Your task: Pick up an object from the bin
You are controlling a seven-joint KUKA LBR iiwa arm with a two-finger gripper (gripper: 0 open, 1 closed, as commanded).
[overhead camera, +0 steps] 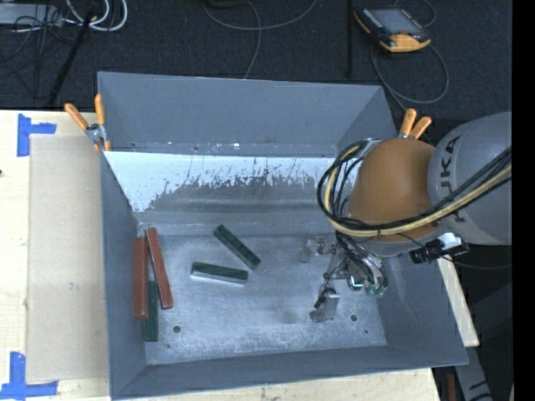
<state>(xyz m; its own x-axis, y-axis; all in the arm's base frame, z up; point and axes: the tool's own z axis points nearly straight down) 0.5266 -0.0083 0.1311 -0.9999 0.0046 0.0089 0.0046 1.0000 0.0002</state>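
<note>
Dark green bar flat, mid-floor; second green bar diagonal.

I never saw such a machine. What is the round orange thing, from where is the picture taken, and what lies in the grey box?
This is a robot arm, reaching in from the right; the orange dome is a cover on its wrist. One camera looks down on the grey metal bin from above. The claw hangs low over the right of the bin's floor, seemingly holding nothing. At the left lie two red-brown bars and a dark green bar; in the middle, two more dark green bars.
</note>
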